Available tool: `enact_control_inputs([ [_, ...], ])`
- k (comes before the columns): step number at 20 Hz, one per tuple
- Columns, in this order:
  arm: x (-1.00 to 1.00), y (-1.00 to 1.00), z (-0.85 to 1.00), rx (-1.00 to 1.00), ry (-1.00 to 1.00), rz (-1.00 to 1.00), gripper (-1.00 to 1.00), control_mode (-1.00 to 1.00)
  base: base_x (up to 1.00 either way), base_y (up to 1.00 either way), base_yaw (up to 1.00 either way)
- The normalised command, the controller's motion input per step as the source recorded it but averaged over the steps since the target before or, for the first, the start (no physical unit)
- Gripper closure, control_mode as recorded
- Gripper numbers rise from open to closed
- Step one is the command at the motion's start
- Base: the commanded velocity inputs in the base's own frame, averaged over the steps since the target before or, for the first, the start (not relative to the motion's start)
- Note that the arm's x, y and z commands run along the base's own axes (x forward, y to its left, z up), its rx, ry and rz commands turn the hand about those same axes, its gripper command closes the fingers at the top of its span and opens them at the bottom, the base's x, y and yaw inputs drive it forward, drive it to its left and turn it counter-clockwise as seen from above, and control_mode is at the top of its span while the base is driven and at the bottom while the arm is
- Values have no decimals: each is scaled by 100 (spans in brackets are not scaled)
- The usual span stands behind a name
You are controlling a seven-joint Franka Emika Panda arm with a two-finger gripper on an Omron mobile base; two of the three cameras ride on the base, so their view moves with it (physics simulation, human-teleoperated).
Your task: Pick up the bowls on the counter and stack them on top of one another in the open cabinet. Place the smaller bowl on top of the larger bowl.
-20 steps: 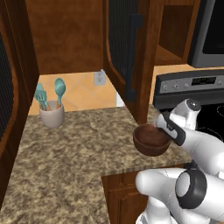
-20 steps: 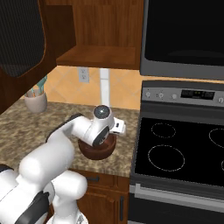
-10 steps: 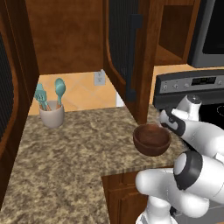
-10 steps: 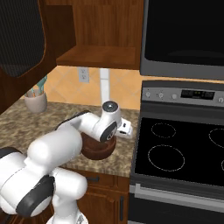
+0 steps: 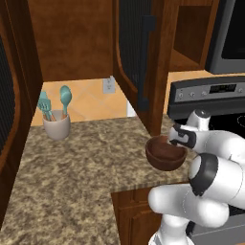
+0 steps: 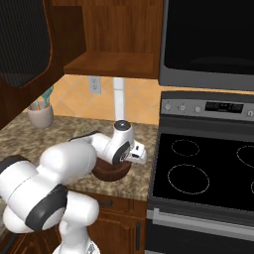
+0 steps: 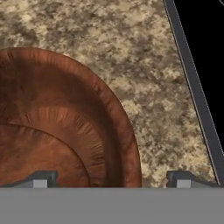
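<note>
arm: swinging its wrist toward 3 o'clock, over the larger bowl [image 5: 165, 153]
gripper [image 7: 111, 178]: fingers spreading astride the bowl's rim

Larger bowl [image 5: 165, 154]: dark reddish-brown, thick rim, upright, mouth open upward, right of centre in left base view, seemingly on speckled surface [image 5: 81, 162] near its right edge. In hand view, ribbed inner wall at left, rim curving down the middle. Open cabinet [image 5: 72, 40] at upper left, ribbed door [image 5: 139, 57] swung out.
</note>
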Motion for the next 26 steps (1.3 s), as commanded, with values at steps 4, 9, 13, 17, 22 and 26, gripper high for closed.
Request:
enact_control_inputs([
  [4, 14, 24, -55, -4, 5, 0, 100, -100, 0, 0, 0],
  [9, 7, 3, -32, -1, 0, 0, 100, -100, 0, 0, 0],
  [13, 0, 0, 25, 2, -2, -2, 100, -100, 0, 0, 0],
  [17, -15, -1, 88, 11, -9, -17, 100, -100, 0, 0, 0],
  [22, -45, -1, 100, 22, -18, -29, 100, -100, 0, 0, 0],
  [26, -49, 0, 100, 22, -27, -32, 100, -100, 0, 0, 0],
])
